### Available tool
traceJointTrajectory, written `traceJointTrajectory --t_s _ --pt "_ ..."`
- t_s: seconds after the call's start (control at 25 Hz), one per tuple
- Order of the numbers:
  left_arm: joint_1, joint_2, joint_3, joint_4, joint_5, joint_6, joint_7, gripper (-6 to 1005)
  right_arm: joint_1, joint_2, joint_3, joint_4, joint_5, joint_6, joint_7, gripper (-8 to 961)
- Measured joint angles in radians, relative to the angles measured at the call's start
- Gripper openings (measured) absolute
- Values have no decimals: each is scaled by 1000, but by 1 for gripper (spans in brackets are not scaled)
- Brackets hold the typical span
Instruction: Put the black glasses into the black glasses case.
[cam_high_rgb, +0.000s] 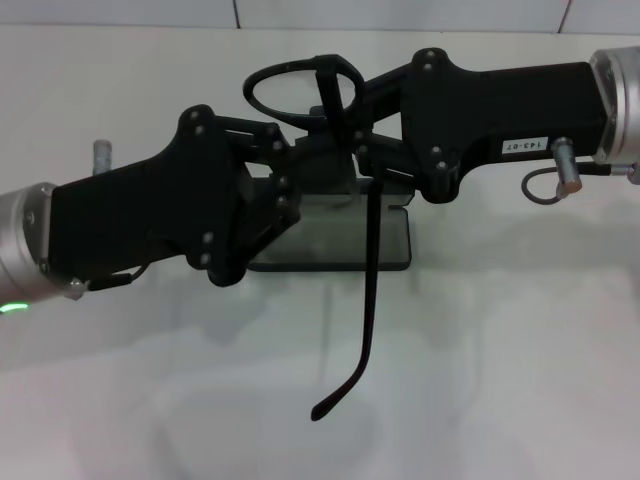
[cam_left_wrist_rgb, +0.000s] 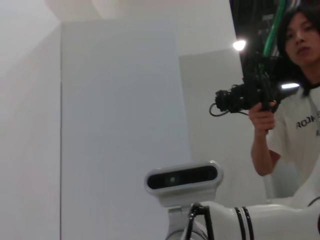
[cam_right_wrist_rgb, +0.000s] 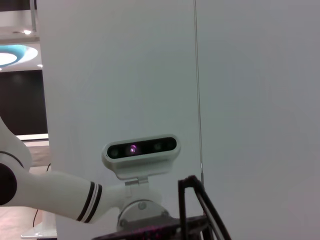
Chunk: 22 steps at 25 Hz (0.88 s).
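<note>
Both grippers meet right above the black glasses case (cam_high_rgb: 385, 243), which lies open on the table. The black glasses (cam_high_rgb: 310, 90) hang over it, the right gripper (cam_high_rgb: 350, 130) pinching the frame; left gripper (cam_high_rgb: 295, 165) jaws unreadable. Nothing's in yet: lowering and closing remain.

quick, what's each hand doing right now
Left hand: at the glasses above the case; grip cannot be told.
Right hand: at the glasses too; pinching the frame.

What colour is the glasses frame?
Black, thin frame; the black glasses show best in the head view.
</note>
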Motion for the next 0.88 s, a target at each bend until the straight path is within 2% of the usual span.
traceJointTrajectory --t_s 0.64,0.88 --pt "-5 2 5 -39 -12 6 9 69 -1 0 -10 28 24 -2 -40 105" --pt "-6 7 3 -38 -8 71 9 69 2 -3 -3 66 52 -2 -66 105"
